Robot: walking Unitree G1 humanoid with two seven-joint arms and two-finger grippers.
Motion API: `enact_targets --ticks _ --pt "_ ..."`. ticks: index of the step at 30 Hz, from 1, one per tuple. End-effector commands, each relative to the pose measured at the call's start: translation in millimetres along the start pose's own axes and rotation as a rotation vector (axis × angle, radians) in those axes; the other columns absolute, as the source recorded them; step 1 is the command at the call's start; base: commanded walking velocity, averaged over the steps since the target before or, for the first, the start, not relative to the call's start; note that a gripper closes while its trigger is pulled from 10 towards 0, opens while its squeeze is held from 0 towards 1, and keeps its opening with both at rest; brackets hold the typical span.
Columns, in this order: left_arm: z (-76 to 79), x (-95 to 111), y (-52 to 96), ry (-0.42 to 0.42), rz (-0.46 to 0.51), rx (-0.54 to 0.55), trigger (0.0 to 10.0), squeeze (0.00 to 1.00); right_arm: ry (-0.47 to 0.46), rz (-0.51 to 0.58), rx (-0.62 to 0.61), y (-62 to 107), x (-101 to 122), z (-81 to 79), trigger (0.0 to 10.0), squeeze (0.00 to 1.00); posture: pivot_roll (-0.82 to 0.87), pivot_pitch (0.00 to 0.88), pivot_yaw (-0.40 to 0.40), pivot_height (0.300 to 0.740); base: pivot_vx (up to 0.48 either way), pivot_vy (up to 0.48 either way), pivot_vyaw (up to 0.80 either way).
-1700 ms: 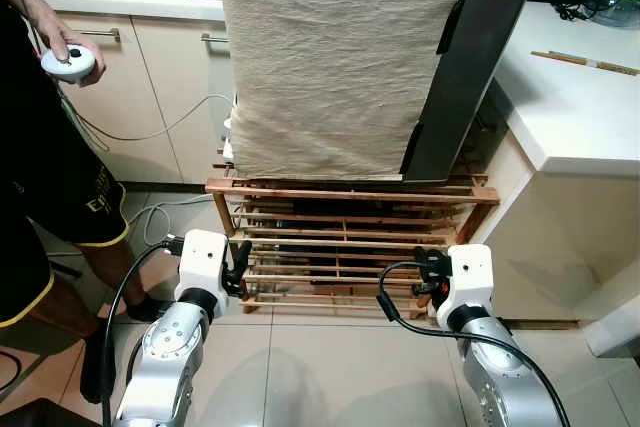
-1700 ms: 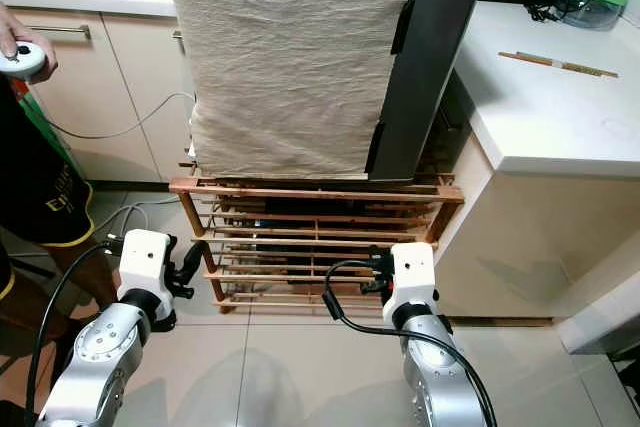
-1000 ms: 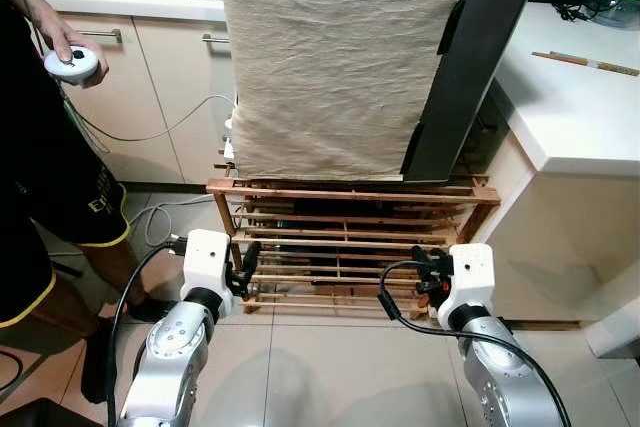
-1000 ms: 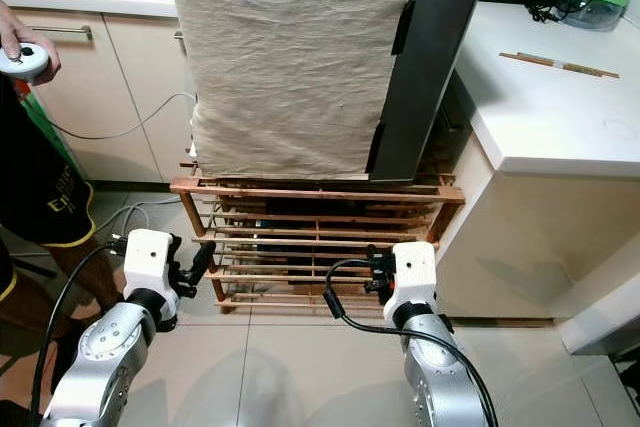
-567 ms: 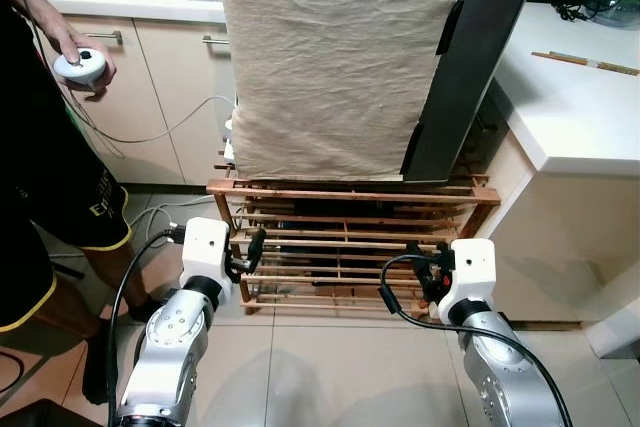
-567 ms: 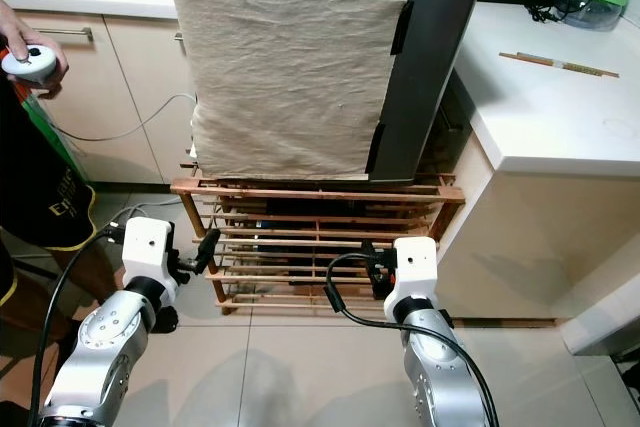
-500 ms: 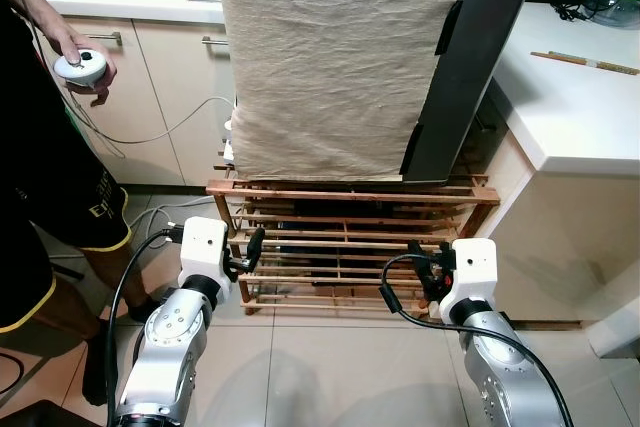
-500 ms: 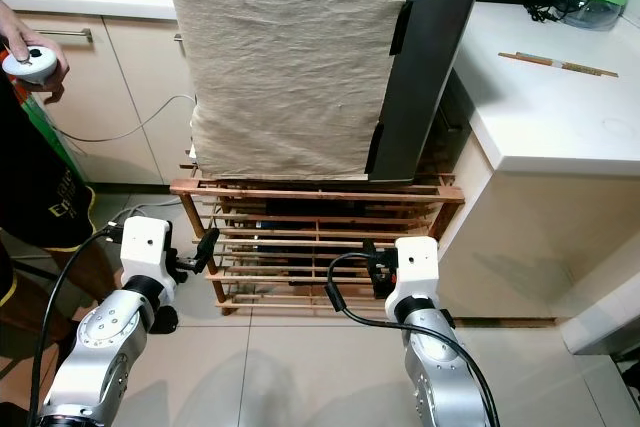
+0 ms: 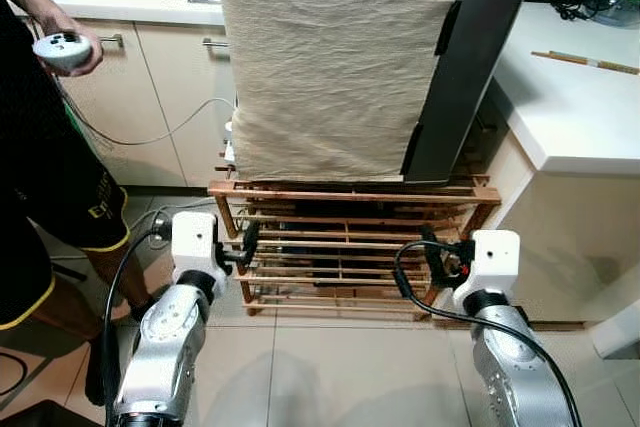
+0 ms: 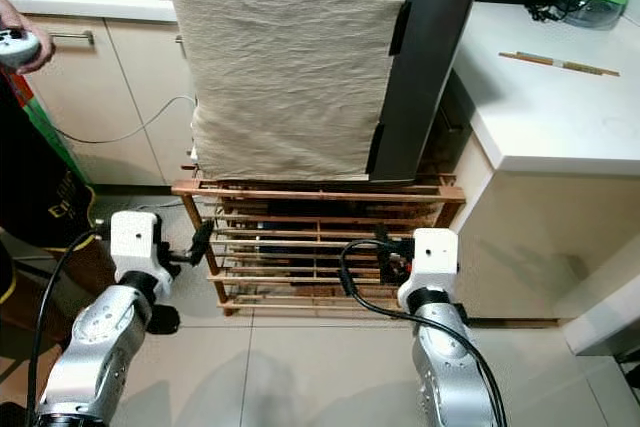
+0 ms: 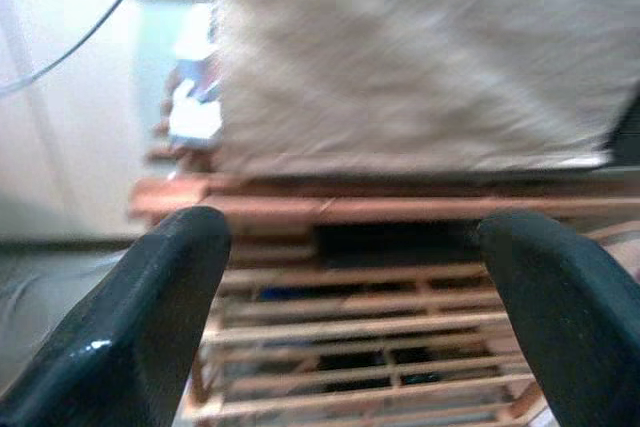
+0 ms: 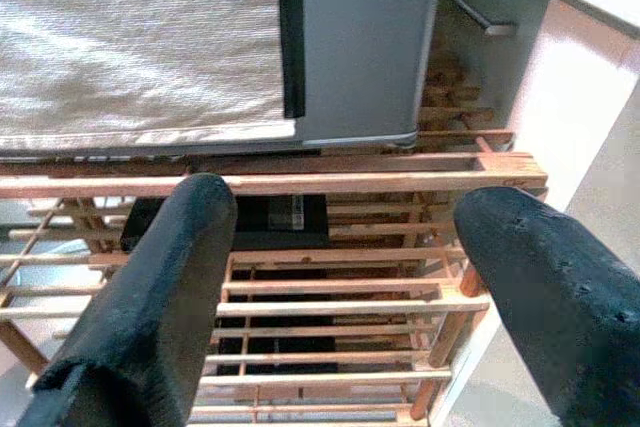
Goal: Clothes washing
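- The tall appliance draped in a creased beige cloth [image 9: 335, 57] stands at twelve o'clock from the robot, on a slatted wooden rack [image 9: 350, 247]. I take it for the washer, though the cloth hides it. No loose clothes that I can make out.
- The left gripper [image 11: 360, 297] is held low at about ten o'clock, near the rack's left end, its two black fingers spread wide with nothing between them.
- The right gripper [image 12: 370, 287] sits low at about two o'clock, facing the rack's right end, fingers likewise parted and empty.
- A person stands at nine o'clock, one hand [image 9: 70, 42] around a white controller [image 9: 55, 47].
- Risk, as I judge it: both grippers are close to the thin slats, so a forward step could jam a finger between them or nudge the rack under its load.
- A grey cable [image 9: 150, 132] trails by the left cabinet; the left arm could snag it when turning.
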State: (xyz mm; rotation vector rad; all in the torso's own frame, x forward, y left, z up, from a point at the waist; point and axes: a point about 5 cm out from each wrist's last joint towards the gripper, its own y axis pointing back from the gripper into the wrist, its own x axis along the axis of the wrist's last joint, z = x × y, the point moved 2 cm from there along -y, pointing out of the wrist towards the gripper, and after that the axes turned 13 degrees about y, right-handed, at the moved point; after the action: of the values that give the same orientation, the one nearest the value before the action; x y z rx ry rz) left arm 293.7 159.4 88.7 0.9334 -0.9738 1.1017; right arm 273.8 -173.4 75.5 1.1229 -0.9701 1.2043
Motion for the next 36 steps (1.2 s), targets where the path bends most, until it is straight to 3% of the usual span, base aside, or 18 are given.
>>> enact_targets --ticks 1,2,8,10,12,13,21,24,26,28,30,31,32,33,36 --pt "7.3 8.9 -5.6 -0.031 0.009 -0.029 10.0 0.0 -0.036 0.059 -0.003 -3.0 18.5 5.0 10.0 0.52 -0.08 0.0 0.031 0.74 0.0 0.0 -0.69" --pt "8.0 11.9 -7.7 -0.041 0.013 -0.028 10.0 0.0 -0.036 0.071 -0.004 -3.6 23.0 5.9 10.0 0.0 -0.08 0.0 0.035 0.74 0.0 0.0 -0.8" --pt "16.8 32.0 -16.9 -0.153 0.061 -0.042 10.0 0.0 -0.02 0.111 -0.074 -6.4 41.2 16.6 10.0 0.0 -0.09 0.0 0.046 0.74 0.0 0.0 -0.8" --pt "21.3 45.2 -20.6 -0.168 0.125 -0.03 10.0 0.0 -0.021 0.135 -0.072 -6.3 47.5 16.6 10.0 0.0 -0.09 0.0 0.05 0.74 0.0 0.0 -0.8" --pt "27.7 57.4 -22.5 -0.123 0.214 -0.033 10.0 0.0 -0.009 0.128 -0.088 -5.4 48.3 17.9 10.0 0.0 -0.09 0.0 0.053 0.74 0.0 0.0 -0.8" --pt "33.9 60.0 -23.5 -0.124 0.211 -0.059 10.0 0.0 -0.037 0.124 -0.084 -4.3 47.7 17.4 10.0 0.0 -0.09 0.0 0.054 0.74 0.0 0.0 -0.8" --pt "38.7 58.8 -22.1 -0.128 0.187 -0.088 10.0 0.0 -0.079 0.094 -0.108 1.2 42.7 17.7 10.0 0.0 -0.1 0.0 0.076 0.74 0.0 0.0 -0.8" --pt "31.8 61.2 -24.0 -0.106 0.243 0.001 10.0 0.0 -0.101 0.083 -0.141 3.9 41.1 22.4 10.0 0.0 -0.1 0.0 0.084 0.74 0.0 0.0 -0.8" --pt "29.3 60.5 -24.4 -0.117 0.235 0.029 10.0 0.0 -0.101 0.083 -0.141 4.1 41.2 22.5 10.0 0.0 -0.1 0.0 0.087 0.74 0.0 0.0 -0.8" --pt "34.4 50.1 -23.5 -0.044 0.119 -0.051 10.0 0.0 -0.099 0.081 -0.143 4.8 41.0 22.7 10.0 0.0 -0.11 0.0 0.095 0.74 0.0 0.0 -0.8" --pt "39.1 45.0 -18.2 0.024 0.071 -0.114 10.0 0.0 -0.099 0.08 -0.151 5.7 40.8 23.4 10.0 0.0 -0.11 0.0 0.101 0.74 0.0 0.0 -0.8" --pt "39.4 42.0 -16.5 -0.037 0.058 -0.119 10.0 0.0 -0.099 0.08 -0.154 6.1 40.7 23.7 10.0 0.0 -0.11 0.0 0.102 0.74 0.0 0.0 -0.8" --pt "39.4 42.0 -16.5 -0.037 0.058 -0.119 10.0 0.0 -0.099 0.08 -0.154 6.1 40.7 23.7 10.0 0.0 -0.11 0.0 0.102 0.74 0.0 0.0 -0.8" --pt "41.4 38.5 -14.7 -0.117 0.059 -0.137 10.0 0.0 -0.101 0.081 -0.156 6.7 41.0 23.4 10.0 0.0 -0.11 0.0 0.105 0.74 0.0 0.0 -0.8" --pt "42.6 38.5 -14.8 -0.09 0.069 -0.147 10.0 0.0 -0.102 0.078 -0.158 7.2 39.9 23.1 10.0 0.0 -0.12 0.0 0.105 0.74 0.0 0.0 -0.8"
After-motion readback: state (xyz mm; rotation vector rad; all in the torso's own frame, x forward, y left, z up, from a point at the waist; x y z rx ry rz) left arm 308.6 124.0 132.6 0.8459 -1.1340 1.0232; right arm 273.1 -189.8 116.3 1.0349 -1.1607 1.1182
